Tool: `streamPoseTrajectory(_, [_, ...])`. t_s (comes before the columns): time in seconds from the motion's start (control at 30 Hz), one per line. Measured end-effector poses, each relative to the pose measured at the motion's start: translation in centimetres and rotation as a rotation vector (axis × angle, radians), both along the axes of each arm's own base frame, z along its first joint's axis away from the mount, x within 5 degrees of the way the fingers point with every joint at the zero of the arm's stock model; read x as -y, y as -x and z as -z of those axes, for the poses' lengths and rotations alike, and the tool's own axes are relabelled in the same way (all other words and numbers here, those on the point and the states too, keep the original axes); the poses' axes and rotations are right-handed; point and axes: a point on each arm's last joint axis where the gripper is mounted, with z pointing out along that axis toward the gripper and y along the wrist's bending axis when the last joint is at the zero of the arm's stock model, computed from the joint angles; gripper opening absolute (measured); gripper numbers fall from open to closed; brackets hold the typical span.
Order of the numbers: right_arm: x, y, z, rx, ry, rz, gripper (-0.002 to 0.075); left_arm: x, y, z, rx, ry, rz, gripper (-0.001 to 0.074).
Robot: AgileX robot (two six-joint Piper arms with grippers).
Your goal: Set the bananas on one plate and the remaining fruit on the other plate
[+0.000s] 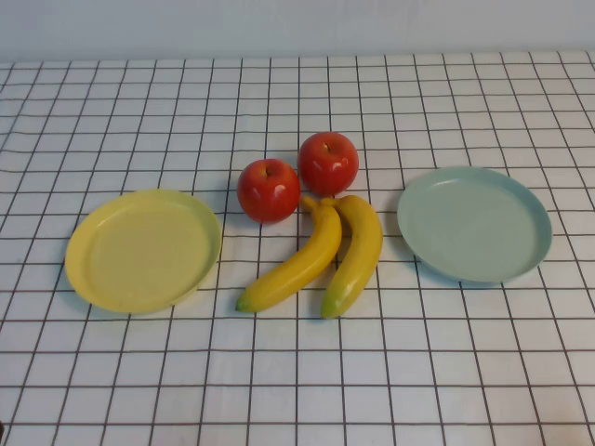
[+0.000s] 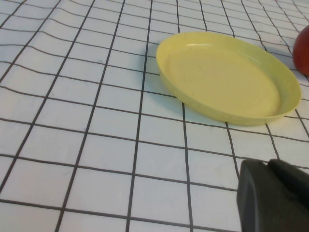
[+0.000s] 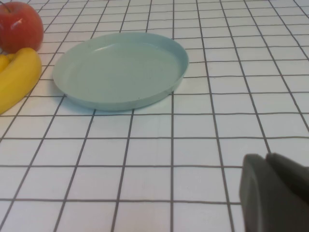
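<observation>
Well beyond closed, empty left pincer, yellow plate, blue-green plate beyond closed, empty right pincer

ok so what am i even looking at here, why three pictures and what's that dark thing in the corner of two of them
It is a two-armed robot at a checked table. The wide picture comes from a raised camera on the robot's side; the other two come from cameras on its wrists. The dark lumps are its claws: the left claw near the yellow plate, the right claw near the blue-green plate. Both are shut and hold nothing. Between the plates lie two bananas and two red apples. Both plates are empty.
</observation>
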Motion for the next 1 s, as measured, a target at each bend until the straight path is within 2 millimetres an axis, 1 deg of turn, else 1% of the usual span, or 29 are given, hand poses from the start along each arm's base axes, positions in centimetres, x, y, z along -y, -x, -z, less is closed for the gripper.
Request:
streamPoseTrajectory(0.63, [0.00,0.00,0.00,0.000,0.000,0.000,-0.0015,-0.01,0.00,0.00,0.000,-0.003,0.000,-0.0002])
streamPoseTrajectory(0.73, [0.00,0.00,0.00,0.000,0.000,0.000,-0.0015,-0.23,-0.02,0.01,0.005,-0.066,-0.005,-0.0002])
streamPoseTrajectory(0.9, [0.00,0.00,0.00,0.000,0.000,0.000,-0.0015,-0.80,-0.07,-0.08,0.023,-0.236,-0.018,-0.0002])
streamPoseTrajectory(1.0, [0.00,0.00,0.00,0.000,0.000,0.000,-0.0015,-0.87,-0.15,-0.27,0.050,-0.271,-0.019,-0.0002])
